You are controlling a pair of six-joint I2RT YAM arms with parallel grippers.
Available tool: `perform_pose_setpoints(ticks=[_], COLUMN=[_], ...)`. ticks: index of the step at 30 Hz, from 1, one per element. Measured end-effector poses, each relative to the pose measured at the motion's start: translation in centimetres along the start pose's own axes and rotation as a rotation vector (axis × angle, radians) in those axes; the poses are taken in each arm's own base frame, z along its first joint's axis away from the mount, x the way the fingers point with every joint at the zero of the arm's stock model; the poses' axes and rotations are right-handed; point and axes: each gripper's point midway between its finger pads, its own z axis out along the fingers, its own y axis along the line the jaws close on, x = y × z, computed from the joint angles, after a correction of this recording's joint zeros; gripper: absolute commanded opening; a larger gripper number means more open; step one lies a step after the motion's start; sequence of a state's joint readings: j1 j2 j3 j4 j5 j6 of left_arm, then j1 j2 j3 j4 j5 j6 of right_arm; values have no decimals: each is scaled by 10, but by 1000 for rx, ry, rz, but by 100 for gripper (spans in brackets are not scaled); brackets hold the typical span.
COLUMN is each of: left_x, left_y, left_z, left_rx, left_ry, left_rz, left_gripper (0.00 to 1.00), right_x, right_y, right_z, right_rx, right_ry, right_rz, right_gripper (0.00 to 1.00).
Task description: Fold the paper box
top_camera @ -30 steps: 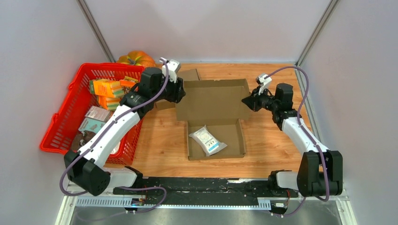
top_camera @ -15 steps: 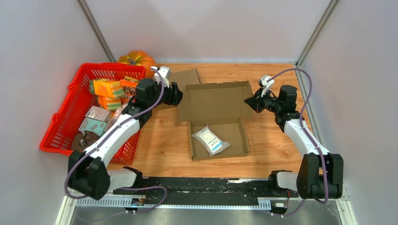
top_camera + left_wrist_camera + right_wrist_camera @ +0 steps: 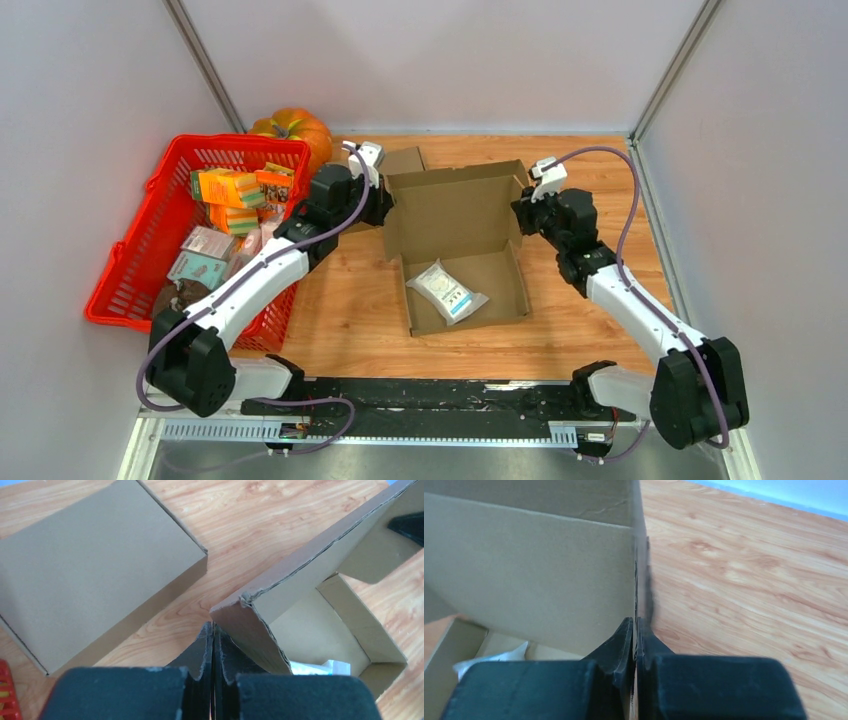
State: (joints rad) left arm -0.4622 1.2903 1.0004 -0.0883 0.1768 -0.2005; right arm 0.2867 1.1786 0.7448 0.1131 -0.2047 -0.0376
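Note:
The brown paper box [image 3: 470, 315] lies open mid-table with its lid [image 3: 455, 205] standing nearly upright. A white packet [image 3: 447, 292] rests inside it. My left gripper [image 3: 385, 205] is at the lid's left corner. In the left wrist view it [image 3: 212, 626] is shut with nothing between the fingers, and the lid's side flap [image 3: 250, 630] leans against the right finger. My right gripper [image 3: 520, 212] is at the lid's right edge. In the right wrist view it [image 3: 639, 621] is shut on the thin edge of the lid's side flap [image 3: 636, 555].
A red basket [image 3: 240, 142] with several packs stands at the left, an orange pumpkin [image 3: 295, 125] behind it. A second flat brown box [image 3: 405, 160] [image 3: 95, 565] lies just behind my left gripper. Grey walls close in both sides and the back.
The lid has stayed nearly upright. Both grippers moved only slightly. The left gripper went from open to shut.

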Motion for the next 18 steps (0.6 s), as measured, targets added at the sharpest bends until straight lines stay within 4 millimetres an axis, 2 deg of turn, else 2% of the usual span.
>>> perform_pose_setpoints(ticks=[5, 10, 12, 15, 18], left_x=[-20, -36, -31, -16, -13], left_y=[-5, -3, -2, -2, -8], left_z=[5, 18, 24, 32, 33], left_rx=[-112, -197, -228, -277, -291], left_ry=[-89, -208, -239, -237, -285], left_rz=[-6, -68, -87, -100, -117], left_gripper=[0, 3, 3, 4, 3], right_x=[-14, -17, -8, 11, 24], right_y=[-6, -11, -12, -15, -17], right_z=[2, 1, 0, -1, -4], right_rx=[251, 438, 479, 524, 537], right_ry=[-75, -172, -206, -212, -234], right_rz=[66, 204, 235, 252, 264], right_gripper=[6, 12, 16, 16, 17])
